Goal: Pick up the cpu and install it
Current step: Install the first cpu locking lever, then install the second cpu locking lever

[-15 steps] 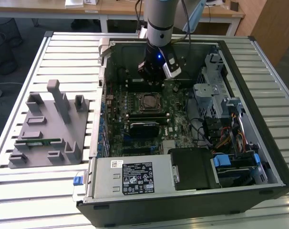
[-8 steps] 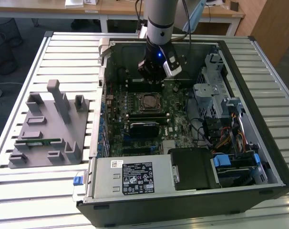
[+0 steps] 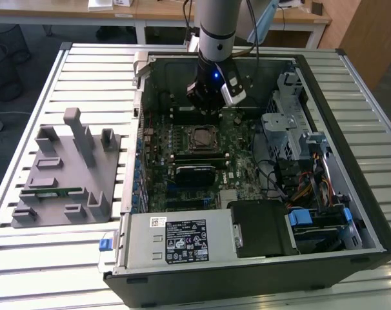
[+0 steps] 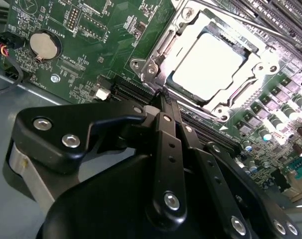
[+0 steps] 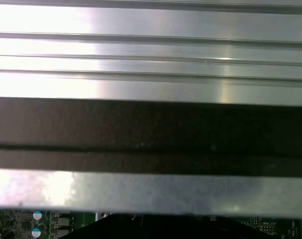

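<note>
Open computer case lying on a slatted metal counter, motherboard facing up. Seated in the socket near the middle of the board: the cpu, silver-grey top glaring bright in the second wrist view, flat inside the metal socket frame with screws at the corners. Hanging just beyond the socket, on its far side in the exterior view: the gripper, black, with a blue light glowing on the wrist above. Jaws drawn together, tips meeting at a narrow point just short of the socket frame, holding nothing; not touching the cpu. Round coin battery set in the green board, well apart from the socket. Below the socket in the exterior view, a black memory module lying across the board. At the near edge of the case, a grey power supply with a label; to the exterior view's right, a drive cage with blue tabs and coloured wires. On the counter at the exterior view's left, a grey parts fixture with upright posts, carrying a green memory stick in one slot. In the first wrist view, bright metal slats and a dark band of case wall, with a sliver of green board along one edge.
</note>
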